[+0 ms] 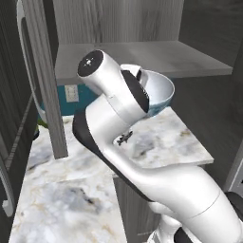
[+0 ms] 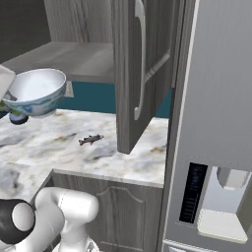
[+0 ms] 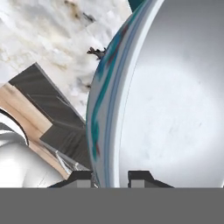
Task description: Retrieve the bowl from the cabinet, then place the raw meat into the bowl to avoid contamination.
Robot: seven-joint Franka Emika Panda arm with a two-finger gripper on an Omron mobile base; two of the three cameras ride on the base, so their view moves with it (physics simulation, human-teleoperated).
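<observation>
Above counter (image 2: 39, 142), bowl (image 2: 34, 91), raw meat (image 2: 90, 140) below

Both base views look down from behind onto the marble counter (image 1: 156, 142); the hand view sits close against the bowl (image 3: 175, 100).

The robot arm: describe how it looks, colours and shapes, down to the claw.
The glossy white arm is built of thick rounded tube segments, with dark, nearly black bands at the joints. One joint ends in a round dark cap with a small pale mark at its centre. The claw has two small, blocky dark grey finger tips. No cables show.
</observation>
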